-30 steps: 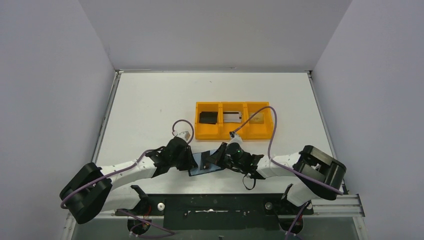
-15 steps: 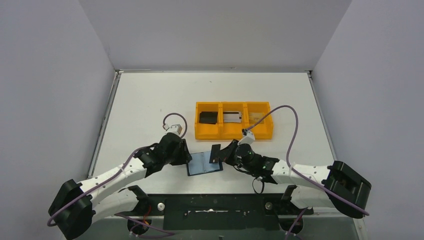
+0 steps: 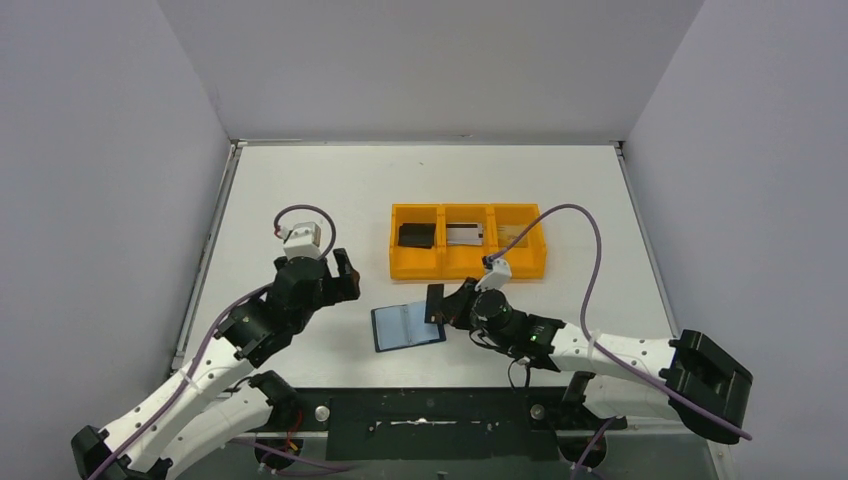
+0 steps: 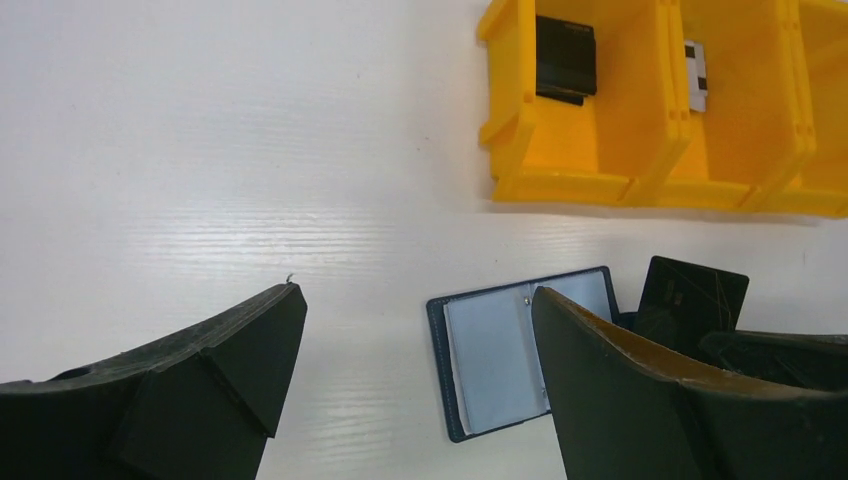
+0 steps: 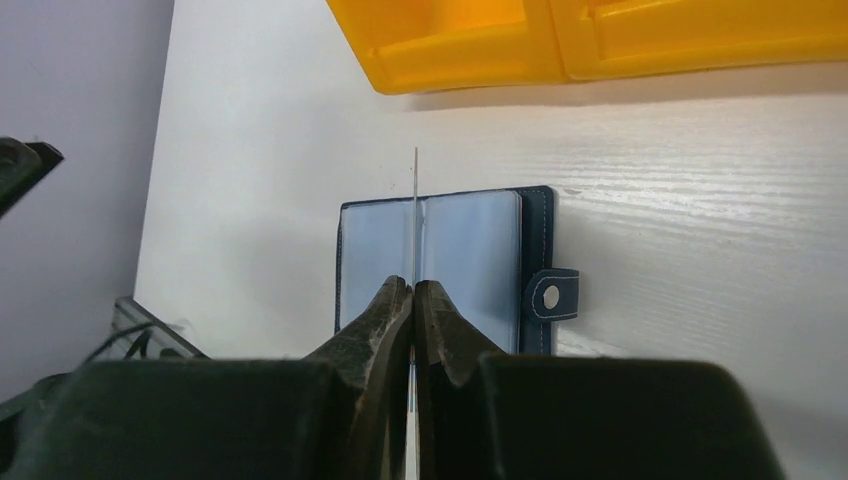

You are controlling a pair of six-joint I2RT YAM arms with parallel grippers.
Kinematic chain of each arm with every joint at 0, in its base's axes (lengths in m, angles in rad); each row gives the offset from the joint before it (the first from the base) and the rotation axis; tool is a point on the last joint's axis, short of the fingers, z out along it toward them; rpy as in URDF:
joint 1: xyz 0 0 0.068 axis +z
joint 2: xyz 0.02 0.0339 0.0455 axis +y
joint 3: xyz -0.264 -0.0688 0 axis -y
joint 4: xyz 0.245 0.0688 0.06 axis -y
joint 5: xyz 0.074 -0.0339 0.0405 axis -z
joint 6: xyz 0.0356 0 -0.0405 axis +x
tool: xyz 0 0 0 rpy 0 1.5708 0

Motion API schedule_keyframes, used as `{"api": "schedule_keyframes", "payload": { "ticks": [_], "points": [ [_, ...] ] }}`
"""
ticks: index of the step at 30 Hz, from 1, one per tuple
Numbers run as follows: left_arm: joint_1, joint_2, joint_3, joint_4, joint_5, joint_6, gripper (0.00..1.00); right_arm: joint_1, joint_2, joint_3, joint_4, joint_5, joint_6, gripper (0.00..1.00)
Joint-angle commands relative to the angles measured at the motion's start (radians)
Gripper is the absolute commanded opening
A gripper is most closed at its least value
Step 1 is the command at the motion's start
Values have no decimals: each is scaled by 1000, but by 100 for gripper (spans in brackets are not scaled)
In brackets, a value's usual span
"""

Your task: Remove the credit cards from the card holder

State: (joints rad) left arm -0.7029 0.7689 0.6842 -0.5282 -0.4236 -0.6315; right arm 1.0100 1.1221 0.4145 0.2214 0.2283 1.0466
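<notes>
Black credit card [image 3: 433, 302], pinched tight in the right jaws, seems free of the open card holder [image 3: 405, 327]; left jaws gape empty. Next, probably: into the orange tray [image 3: 467, 266].

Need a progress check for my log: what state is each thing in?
card holder, open, flat on the table.
held black card, out of the holder, pinched by the right claw.
right claw, shut on the held black card.
left claw, open, empty.
orange tray, stored black card in its left compartment, silver card in the middle one.
</notes>
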Motion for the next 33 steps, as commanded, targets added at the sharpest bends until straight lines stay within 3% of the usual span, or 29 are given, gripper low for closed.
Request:
{"api": "schedule_keyframes", "payload": {
  "ticks": [1,9,16,20,22,26,33],
  "points": [
    [8,-66,3,9,-67,86,86,35,-22,82,5,104,-156,0],
    [8,-92,3,28,-97,141,87,106,60,273,-85,268,-517,0],
    [8,-97,-10,65,-118,166,88,112,199,425,-86,364,-1007,0],
    [14,-109,-9,64,-129,169,88,91,320,504,-98,312,-1314,0],
    [18,-123,-11,63,-144,166,88,67,367,555,-103,277,-1380,0],
    [32,-148,-15,62,-153,166,88,-8,387,588,-113,54,-1485,0],
    [35,-174,-21,66,-147,171,88,-55,432,694,-262,-153,-1726,0]
  ]
}}
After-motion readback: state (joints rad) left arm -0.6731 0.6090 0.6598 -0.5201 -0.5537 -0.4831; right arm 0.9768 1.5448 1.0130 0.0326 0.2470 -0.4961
